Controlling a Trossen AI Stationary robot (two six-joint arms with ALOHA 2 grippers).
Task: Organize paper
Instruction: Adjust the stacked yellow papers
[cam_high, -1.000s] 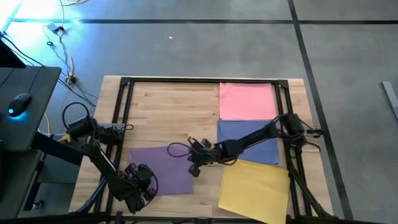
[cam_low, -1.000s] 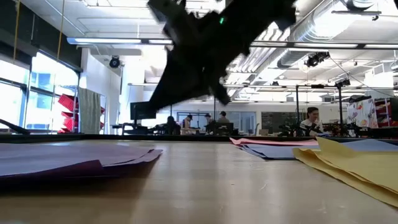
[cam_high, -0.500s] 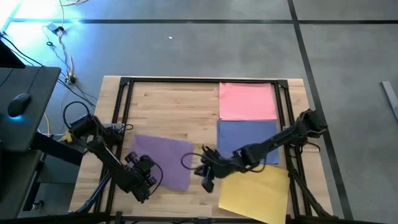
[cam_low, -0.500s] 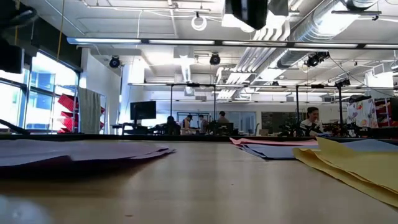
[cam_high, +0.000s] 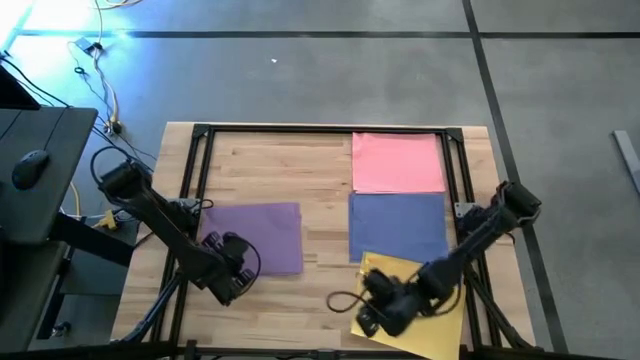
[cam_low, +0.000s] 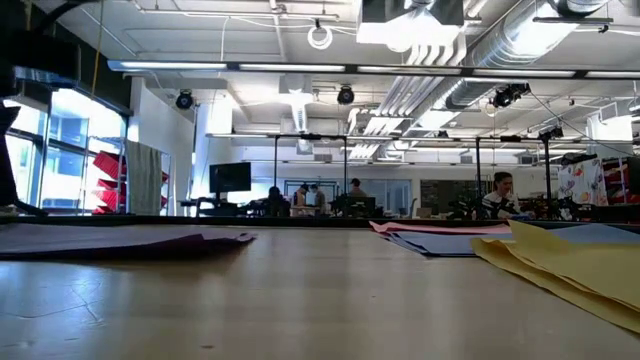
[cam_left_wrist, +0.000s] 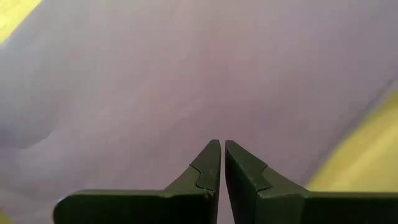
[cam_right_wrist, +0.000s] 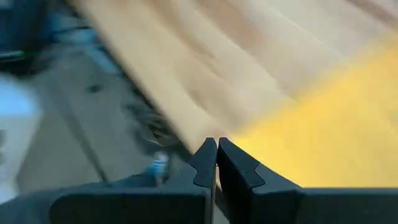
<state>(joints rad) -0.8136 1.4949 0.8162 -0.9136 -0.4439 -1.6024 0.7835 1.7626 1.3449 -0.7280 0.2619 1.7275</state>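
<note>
Four flat sheets of paper on the wooden table (cam_high: 250, 170). Pink sheet (cam_high: 398, 162) at the far right, its sides running straight with the black frame (cam_high: 205, 160). Blue sheet (cam_high: 397, 225) just in front of the pink one, also straight, with no wood showing between them. Yellow sheet (cam_high: 430, 310) at the near right, turned a little crooked, one corner lying over the near edge of the blue sheet. Purple sheet (cam_high: 262, 238) alone on the left half, a bit wider than deep, long side running left to right, sides nearly straight with the table.

No words or labels to read on any sheet.

Left gripper (cam_high: 232, 270) at the near left corner of the purple sheet, low over it, fingers (cam_left_wrist: 208, 163) pressed together with nothing between them. Only purple paper seen past them in the left wrist view, with wood at the corners.

Right gripper (cam_high: 372, 300) at the left edge of the yellow sheet, near the front of the table, fingers (cam_right_wrist: 205, 163) also pressed together and holding nothing. Yellow paper, bare wood and the table's edge seen past them.

Lots of bare wood in the middle and at the far left, between the purple sheet and the right-hand row. From the low view, purple sheet (cam_low: 120, 240) lying flat, yellow sheet (cam_low: 570, 265) a little wavy and raised at its edge.
</note>
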